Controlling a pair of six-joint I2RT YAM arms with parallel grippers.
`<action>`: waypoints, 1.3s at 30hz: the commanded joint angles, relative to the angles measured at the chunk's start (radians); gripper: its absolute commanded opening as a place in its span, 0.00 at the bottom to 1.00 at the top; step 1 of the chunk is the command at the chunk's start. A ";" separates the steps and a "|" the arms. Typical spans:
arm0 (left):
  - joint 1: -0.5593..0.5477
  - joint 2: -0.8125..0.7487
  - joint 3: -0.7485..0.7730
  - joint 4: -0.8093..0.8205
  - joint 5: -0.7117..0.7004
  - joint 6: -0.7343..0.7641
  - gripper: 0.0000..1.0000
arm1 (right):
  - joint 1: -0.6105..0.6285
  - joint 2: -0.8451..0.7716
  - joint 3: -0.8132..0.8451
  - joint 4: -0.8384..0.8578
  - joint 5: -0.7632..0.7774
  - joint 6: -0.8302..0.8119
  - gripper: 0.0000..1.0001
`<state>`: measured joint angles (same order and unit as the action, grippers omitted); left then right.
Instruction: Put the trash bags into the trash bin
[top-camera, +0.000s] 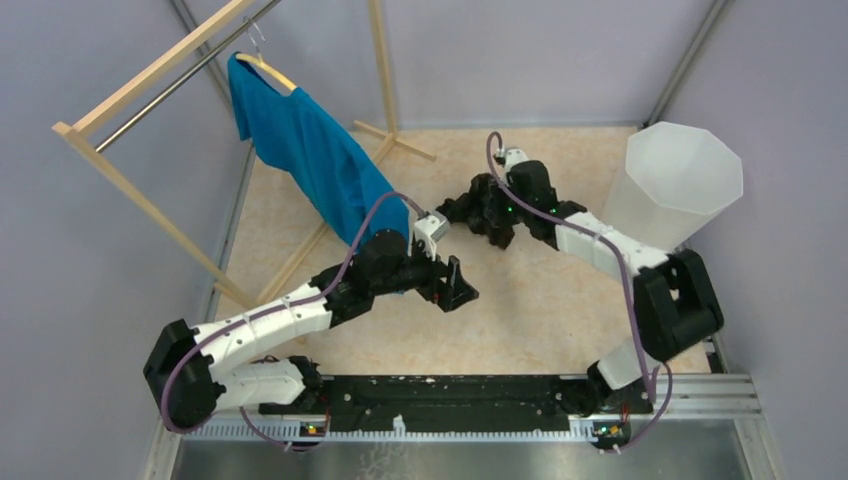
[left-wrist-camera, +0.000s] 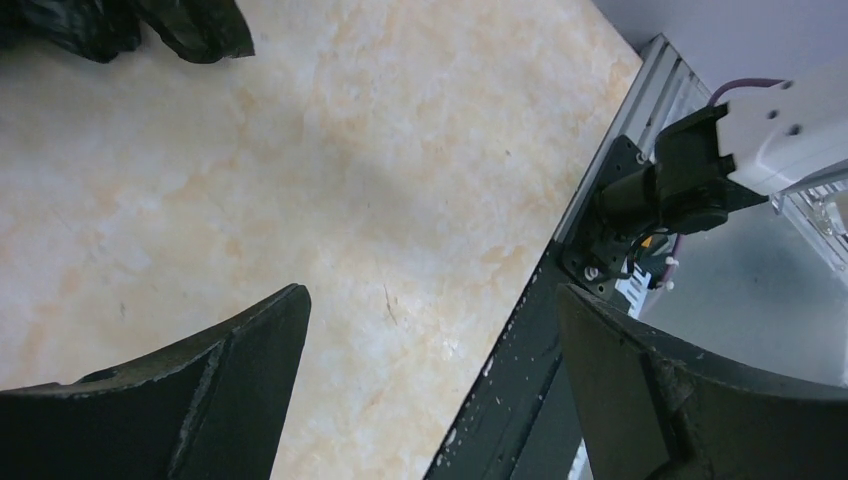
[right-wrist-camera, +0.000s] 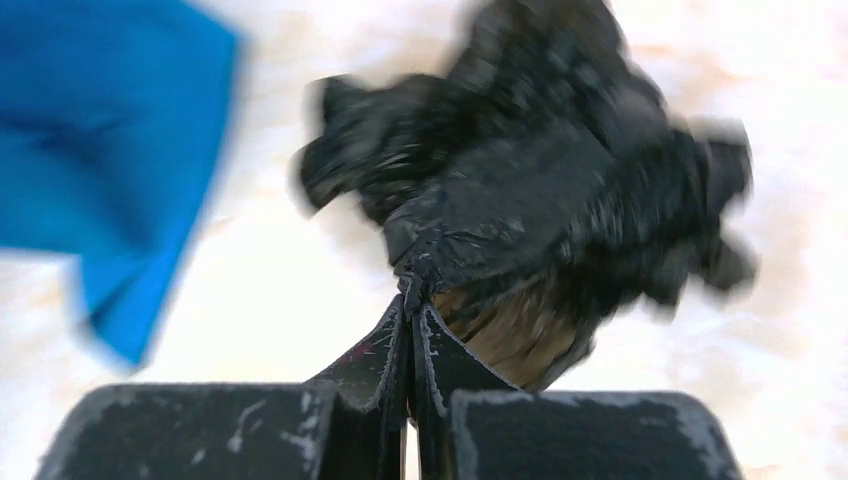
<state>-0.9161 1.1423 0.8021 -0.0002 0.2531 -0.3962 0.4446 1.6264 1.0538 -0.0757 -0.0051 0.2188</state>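
The trash bag is a crumpled black glossy film heap on the beige floor at mid-back. My right gripper is over it and, in the right wrist view, shut on a pinch of the bag, which is motion-blurred. The frosted-white faceted trash bin stands at the right, just behind my right arm. My left gripper hovers in front of the bag, open and empty. A corner of the bag shows at the top left of the left wrist view.
A blue T-shirt hangs on a wooden garment rack at the back left; its hem shows in the right wrist view. The black base rail runs along the near edge. Grey walls close in both sides.
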 joint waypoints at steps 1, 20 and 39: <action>-0.003 -0.043 -0.072 0.050 -0.007 -0.146 0.99 | 0.060 -0.282 -0.023 -0.101 -0.246 0.058 0.00; -0.003 -0.236 -0.159 -0.079 -0.239 -0.196 0.86 | -0.145 -0.624 -0.239 -0.397 -0.435 0.111 0.00; -0.001 0.282 0.027 0.034 -0.240 -0.200 0.98 | -0.145 -0.809 -0.241 -0.345 -0.670 0.168 0.00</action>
<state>-0.9173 1.3476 0.7601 0.0006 0.1123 -0.5972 0.2989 0.8650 0.7593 -0.4744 -0.5945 0.3576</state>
